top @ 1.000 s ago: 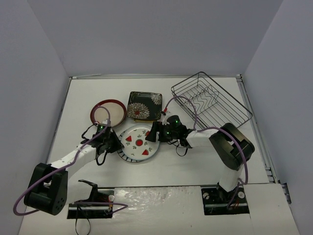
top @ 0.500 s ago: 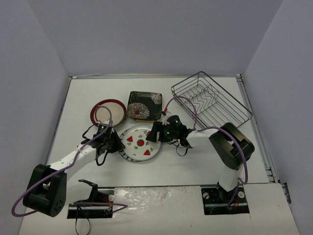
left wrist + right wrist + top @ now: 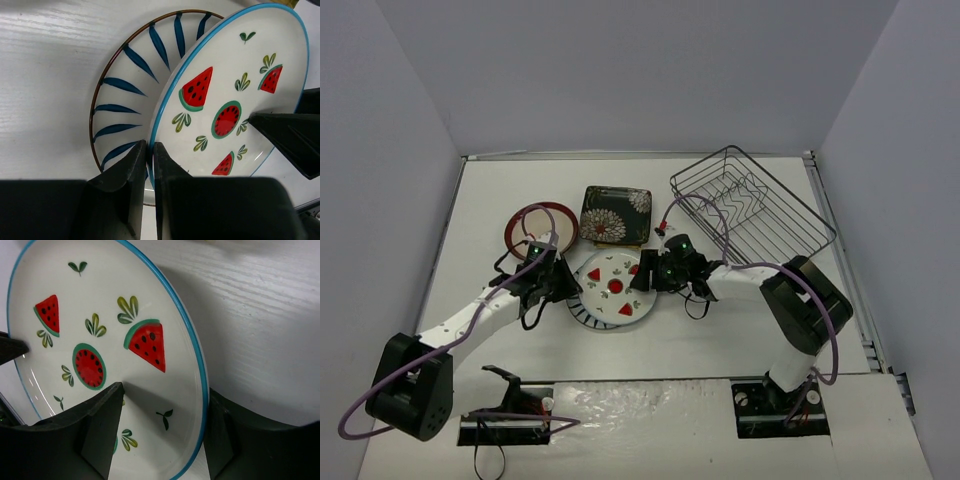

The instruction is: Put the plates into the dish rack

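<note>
The watermelon plate is tilted up off the striped plate lying under it. My left gripper is shut on the watermelon plate's left rim. My right gripper stands open astride the opposite rim, one finger over the plate's face and the other outside the blue edge. The dish rack stands at the back right with no plates showing in it.
A red-rimmed plate lies behind my left arm. The black floral square plate rests on a yellow one just behind the watermelon plate. My right arm's purple cable loops over the rack's near corner.
My left gripper has raised the watermelon plate's left edge and carried it slightly to the right. The right gripper's jaws have narrowed around the plate's right rim.
</note>
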`<state>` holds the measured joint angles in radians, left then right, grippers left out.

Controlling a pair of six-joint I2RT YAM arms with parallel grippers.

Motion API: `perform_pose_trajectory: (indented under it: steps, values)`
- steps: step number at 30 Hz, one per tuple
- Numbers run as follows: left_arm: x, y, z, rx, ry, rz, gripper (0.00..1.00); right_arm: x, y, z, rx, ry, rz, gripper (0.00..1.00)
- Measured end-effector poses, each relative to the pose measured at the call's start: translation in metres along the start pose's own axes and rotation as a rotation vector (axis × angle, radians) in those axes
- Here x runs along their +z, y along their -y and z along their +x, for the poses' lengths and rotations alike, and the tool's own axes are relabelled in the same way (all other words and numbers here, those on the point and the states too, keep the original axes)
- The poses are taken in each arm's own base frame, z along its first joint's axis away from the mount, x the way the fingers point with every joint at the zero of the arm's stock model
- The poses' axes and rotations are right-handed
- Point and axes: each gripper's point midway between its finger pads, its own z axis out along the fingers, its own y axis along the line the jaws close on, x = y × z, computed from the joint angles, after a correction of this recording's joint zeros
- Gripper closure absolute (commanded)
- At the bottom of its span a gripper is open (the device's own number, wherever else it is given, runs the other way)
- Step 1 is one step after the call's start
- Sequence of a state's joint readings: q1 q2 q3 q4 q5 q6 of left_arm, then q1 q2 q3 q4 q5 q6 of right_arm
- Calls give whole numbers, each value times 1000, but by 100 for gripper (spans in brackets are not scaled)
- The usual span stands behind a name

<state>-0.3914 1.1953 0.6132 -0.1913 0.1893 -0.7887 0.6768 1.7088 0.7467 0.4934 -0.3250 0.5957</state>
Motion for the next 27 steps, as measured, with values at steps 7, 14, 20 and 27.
perform_pose_trajectory:
  steps: [7, 14, 20, 27]
  values:
    - [6, -3, 5, 4, -23, -26, 100, -14, -1, -6, -24, 12, 23, 70]
    - [16, -16, 11, 4, -50, -85, 100, -31, -24, -21, -40, 46, -51, 100]
    - [15, -11, 12, 10, -59, -74, 97, -47, -39, -29, -105, 67, -89, 100]
    - [-9, 14, -10, 46, -2, -16, 66, -72, -53, -54, -180, 117, -67, 100]
